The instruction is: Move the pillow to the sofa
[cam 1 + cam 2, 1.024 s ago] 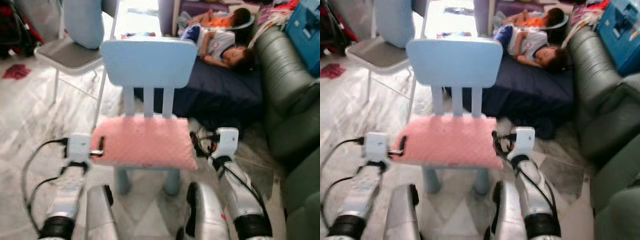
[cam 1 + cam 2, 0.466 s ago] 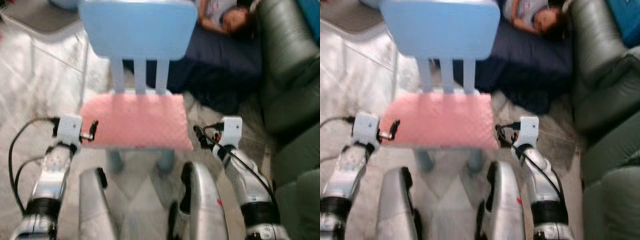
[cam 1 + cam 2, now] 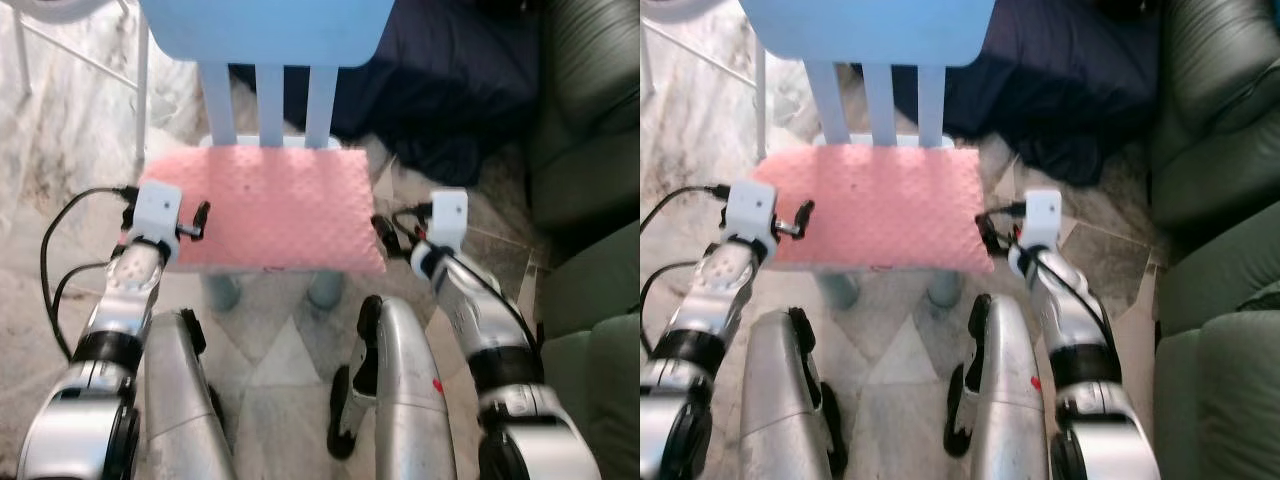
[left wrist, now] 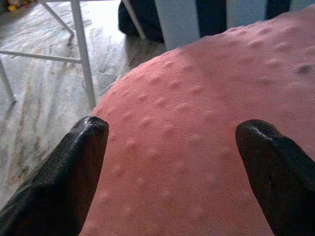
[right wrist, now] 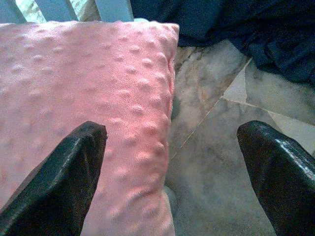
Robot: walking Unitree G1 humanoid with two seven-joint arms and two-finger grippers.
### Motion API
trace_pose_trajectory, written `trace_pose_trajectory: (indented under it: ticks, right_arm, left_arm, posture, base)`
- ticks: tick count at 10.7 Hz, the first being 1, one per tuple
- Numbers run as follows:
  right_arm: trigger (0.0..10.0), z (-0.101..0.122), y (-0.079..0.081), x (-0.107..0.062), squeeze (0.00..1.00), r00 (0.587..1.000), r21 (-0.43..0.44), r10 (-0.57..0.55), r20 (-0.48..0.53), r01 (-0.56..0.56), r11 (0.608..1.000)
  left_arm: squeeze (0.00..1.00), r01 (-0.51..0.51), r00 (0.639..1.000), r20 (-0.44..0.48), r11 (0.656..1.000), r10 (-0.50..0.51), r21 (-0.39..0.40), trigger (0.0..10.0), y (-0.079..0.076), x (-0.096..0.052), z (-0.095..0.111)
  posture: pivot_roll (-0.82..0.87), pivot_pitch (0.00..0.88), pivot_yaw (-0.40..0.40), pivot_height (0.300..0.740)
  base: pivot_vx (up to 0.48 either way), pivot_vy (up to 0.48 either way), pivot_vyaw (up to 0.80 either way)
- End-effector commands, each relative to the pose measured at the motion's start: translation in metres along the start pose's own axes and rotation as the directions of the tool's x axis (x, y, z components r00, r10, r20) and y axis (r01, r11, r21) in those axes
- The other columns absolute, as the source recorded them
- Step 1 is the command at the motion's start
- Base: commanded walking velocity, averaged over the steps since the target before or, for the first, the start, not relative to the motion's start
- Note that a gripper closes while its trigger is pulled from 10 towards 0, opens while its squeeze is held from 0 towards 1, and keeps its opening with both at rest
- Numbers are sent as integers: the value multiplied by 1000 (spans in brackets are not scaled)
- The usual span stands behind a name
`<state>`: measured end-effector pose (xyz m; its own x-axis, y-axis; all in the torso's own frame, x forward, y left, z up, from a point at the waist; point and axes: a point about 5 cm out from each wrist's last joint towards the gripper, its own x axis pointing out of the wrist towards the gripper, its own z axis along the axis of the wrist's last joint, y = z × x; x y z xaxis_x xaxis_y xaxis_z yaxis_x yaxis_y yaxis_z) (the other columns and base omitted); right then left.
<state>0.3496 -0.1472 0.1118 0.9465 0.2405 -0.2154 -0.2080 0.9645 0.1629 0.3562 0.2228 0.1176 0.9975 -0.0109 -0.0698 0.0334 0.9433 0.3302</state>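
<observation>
Both grippers flank the pink dimpled fabric pillow (image 3: 270, 212) lying flat on the seat of the small light-blue plastic chair (image 3: 268, 25).

The left gripper (image 4: 174, 162) sits at the pillow's left edge, fingers spread wide over the bumpy pink cloth, gripping nothing. The right gripper (image 5: 172, 167) is at the pillow's right front corner, also spread wide: one finger over the fabric, the other over the marbled stone floor (image 5: 221, 162). A dark navy cloth (image 3: 1060, 90) lies heaped behind the chair, and the dark green leather sofa (image 3: 1220, 150) stands off to the robot's right.
</observation>
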Motion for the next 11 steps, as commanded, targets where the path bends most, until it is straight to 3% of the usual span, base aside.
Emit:
trace_pose_trajectory:
  ticks: [1, 2, 3, 5, 10, 11]
  right_arm:
    - [10000, -10, -2, 0, 1000, 999, 26, -3, -36, 4, 1000]
    - [10000, -9, 7, 10, 161, 999, 29, 22, -43, -21, 999]
    - [10000, -5, 14, 16, 0, 999, 46, 44, -28, -43, 998]
    - [10000, -2, 26, 27, 0, 995, 53, 82, -51, -80, 995]
    - [10000, -30, 53, 35, 0, 980, -28, 91, -176, -97, 995]
    - [8784, -34, 55, 35, 0, 979, -34, 88, -186, -96, 995]
  left_arm:
    - [651, -18, 999, -30, 1000, 18, -8, 10000, 1, -2, -8]
    - [0, -85, 996, -35, 996, 86, 28, 10000, 8, 5, -1]
    - [0, -106, 993, -39, 994, 107, 22, 10000, 11, 7, 2]
    - [0, -135, 989, -56, 991, 135, 6, 10000, 11, 10, 3]
    - [0, -86, 963, -261, 994, 68, -60, 10000, -11, -1, -38]
    - [0, -74, 961, -271, 995, 55, -61, 2745, -12, -3, -41]
  posture:
    - [11, 427, -124, 508]
    - [15, 440, -123, 508]
    - [17, 441, -122, 508]
    - [28, 447, -122, 508]
    - [52, 493, -138, 508]
    - [55, 500, -139, 508]
  base:
    - [0, 0, 0]
    - [0, 0, 0]
    - [0, 0, 0]
    - [0, 0, 0]
    - [0, 0, 0]
    - [0, 0, 0]
